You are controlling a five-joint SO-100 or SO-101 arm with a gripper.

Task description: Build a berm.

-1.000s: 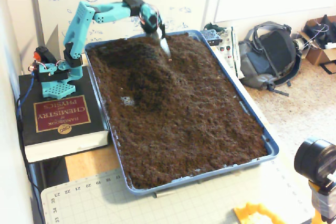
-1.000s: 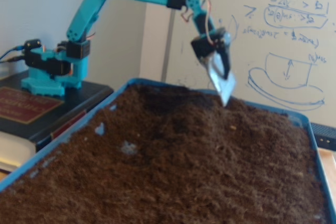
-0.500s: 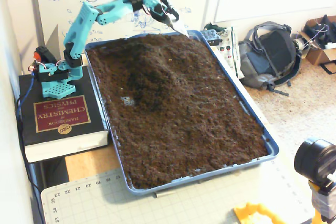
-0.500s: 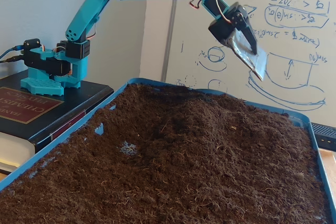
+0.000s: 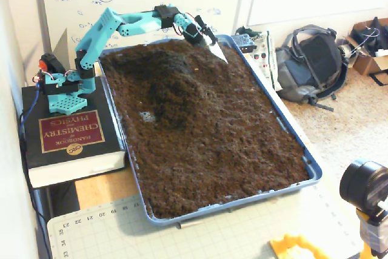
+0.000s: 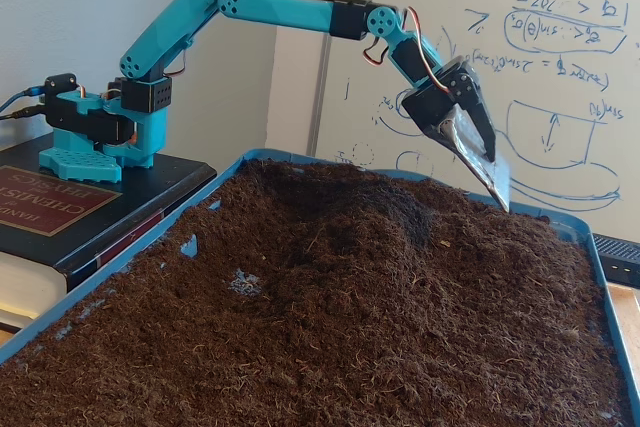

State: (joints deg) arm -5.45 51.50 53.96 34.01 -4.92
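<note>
The blue tray (image 5: 312,171), filled edge to edge with dark brown soil (image 5: 212,131), fills most of both fixed views. The turquoise arm (image 5: 130,21) stands on a thick book (image 5: 66,141) beside the tray and reaches over its far end.

What has just changed: a second ago the blade tip was in the soil; half a second ago it was lifted high and swung out toward the far rim; now it is lowered again and hangs just above the soil, on the outer side of the heap. This reads as a return stroke, the tool being set behind loose soil for another pull toward the heap; that is a judgement, not a thing seen.

The berm (image 5: 173,71) lies below and to the left of the fingers in both fixed views (image 6: 385,209), as a raised mound at the far end of the tray; it looks short and only partly built.

The gripper (image 5: 213,45) carries a thin, silvery scoop blade (image 6: 482,160) that slants down to a point. The blade hides the fingers, so whether they are clenched on it or it is simply fixed to them cannot be told. The tip appears clear of the soil (image 6: 505,205), touching nothing.
</note>
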